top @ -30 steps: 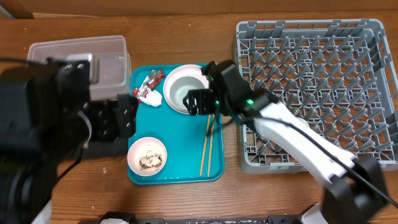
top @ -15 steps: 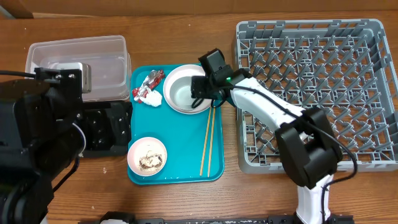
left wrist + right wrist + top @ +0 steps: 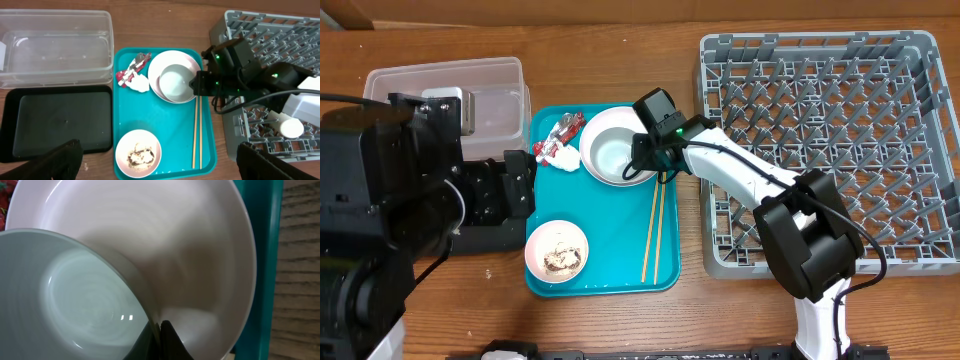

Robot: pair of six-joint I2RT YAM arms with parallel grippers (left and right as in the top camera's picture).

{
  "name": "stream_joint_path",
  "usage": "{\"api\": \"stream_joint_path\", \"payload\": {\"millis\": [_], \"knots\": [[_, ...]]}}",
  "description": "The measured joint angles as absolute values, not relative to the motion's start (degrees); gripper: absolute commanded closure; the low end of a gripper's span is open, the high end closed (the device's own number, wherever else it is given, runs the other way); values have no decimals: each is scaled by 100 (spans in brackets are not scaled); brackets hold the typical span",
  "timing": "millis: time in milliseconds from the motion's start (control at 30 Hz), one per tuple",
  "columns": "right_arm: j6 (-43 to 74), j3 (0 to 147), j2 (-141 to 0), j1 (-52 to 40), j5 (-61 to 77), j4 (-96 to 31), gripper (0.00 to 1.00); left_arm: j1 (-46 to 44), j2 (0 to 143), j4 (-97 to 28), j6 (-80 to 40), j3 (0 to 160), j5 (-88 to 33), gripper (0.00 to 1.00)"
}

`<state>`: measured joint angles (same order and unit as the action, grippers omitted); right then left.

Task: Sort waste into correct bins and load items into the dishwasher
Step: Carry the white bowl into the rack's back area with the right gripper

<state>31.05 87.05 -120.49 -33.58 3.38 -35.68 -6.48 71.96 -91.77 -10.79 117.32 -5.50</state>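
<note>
A grey bowl sits on the pale pink plate at the back of the teal tray. My right gripper is shut on the bowl's right rim; in the right wrist view the dark fingertips pinch the bowl wall over the plate. A red-and-silver wrapper and a white napkin lie left of the plate. A small pinkish bowl holds rice and brown scraps. Chopsticks lie along the tray's right side. My left gripper hangs open, high above.
The grey dish rack fills the right side, just beyond the teal tray. A clear tub stands at the back left, with the black tray in front of it. My left arm hides part of both in the overhead view.
My right gripper has come down onto the grey bowl and closed on its rim. The left arm has shifted slightly.
</note>
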Motion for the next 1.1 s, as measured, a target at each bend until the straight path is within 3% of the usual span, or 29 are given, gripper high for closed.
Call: {"api": "stream_joint_path", "payload": {"millis": [300,600,800,1100], "knots": [[3109,8702,-10818,-3013,-123,-4152,96,-648,7389,-9177,-1079,11732,-548,0],[3247,8805,-8586,-1953,-2453,-5771,96,-648,7570,-9177,-1079,11732,-532,0],[3531,8654,-8591,-921,-3533,-6451,96,-648,7693,-9174,-1081,11732,-530,0],[3927,7695,-9244,296,-4331,-5739,96,-648,7856,-9174,-1079,11732,-530,0]]}}
